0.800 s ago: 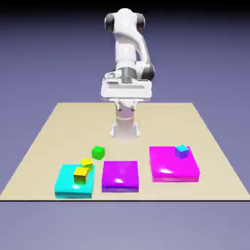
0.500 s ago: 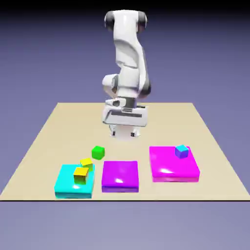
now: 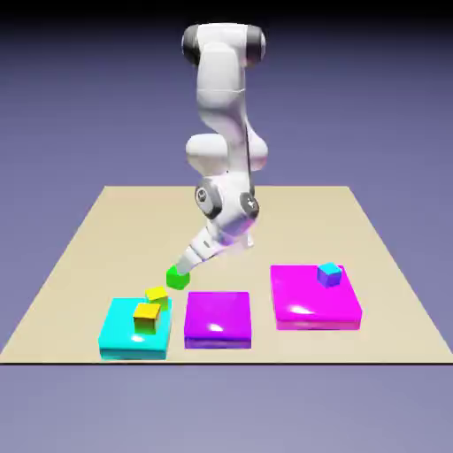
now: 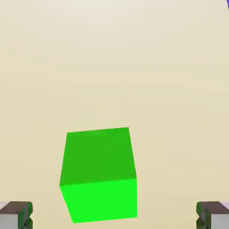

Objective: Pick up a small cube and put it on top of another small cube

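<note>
In the exterior view, we see the white Franka Panda arm bending down over the tan bench, its hand slanting toward the exterior view's left. The tool is at the small green cube, overlapping its upper part from where we look; we cannot tell from this side whether the two touch. Nearer the camera than the tool and a little toward the exterior view's left, a small yellow cube and a small orange-yellow cube sit close together at the cyan slab. The orange-yellow one is on the slab; we cannot tell exactly how the other rests. Also nearer the camera than the tool, but toward the exterior view's right, lies the flat purple slab. Well apart from the tool, farther toward the exterior view's right, we find the magenta slab with a small blue cube on top.

In the hand view, we see the tool standing wide, its two fingertips far apart at the bottom corners. The green cube lies between their lines, nearer the left fingertip of this view, with pale bench surface showing on both sides, so the tool holds nothing. A sliver of something violet shows at the top right corner, too little for us to name.
</note>
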Available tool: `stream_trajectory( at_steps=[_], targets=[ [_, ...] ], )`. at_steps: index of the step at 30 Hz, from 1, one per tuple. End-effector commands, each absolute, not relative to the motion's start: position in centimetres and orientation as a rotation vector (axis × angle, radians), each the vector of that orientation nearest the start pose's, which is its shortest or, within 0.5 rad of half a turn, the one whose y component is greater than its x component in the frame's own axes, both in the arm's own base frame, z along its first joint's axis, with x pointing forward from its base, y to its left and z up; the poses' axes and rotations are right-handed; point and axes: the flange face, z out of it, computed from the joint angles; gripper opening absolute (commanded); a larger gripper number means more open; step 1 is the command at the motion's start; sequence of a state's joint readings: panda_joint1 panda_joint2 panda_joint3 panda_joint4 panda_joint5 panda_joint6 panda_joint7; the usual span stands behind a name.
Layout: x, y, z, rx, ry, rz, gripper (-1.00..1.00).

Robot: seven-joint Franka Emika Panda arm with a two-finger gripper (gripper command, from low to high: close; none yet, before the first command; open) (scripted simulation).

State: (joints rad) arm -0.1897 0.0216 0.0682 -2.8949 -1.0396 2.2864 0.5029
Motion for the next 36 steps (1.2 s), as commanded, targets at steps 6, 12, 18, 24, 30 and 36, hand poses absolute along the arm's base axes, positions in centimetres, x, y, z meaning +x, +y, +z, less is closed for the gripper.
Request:
stream_trajectory(
  at_steps=[6,12,18,24,30,36],
  targets=[
    [25.8,-7.9,10.6,2.428,0.407,-0.569,0.0],
    [26.5,-6.9,12.5,2.425,0.406,-0.568,-1.0],
    [28.2,-4.2,16.3,2.401,0.435,-0.533,-1.0],
    [37.7,-4.3,20.4,2.343,0.67,-0.427,-1.0],
    [46.2,-4.9,25.6,2.247,0.883,-0.345,-1.0],
    [49.8,-8.2,27.7,2.203,0.981,-0.344,-1.0]
  ],
)
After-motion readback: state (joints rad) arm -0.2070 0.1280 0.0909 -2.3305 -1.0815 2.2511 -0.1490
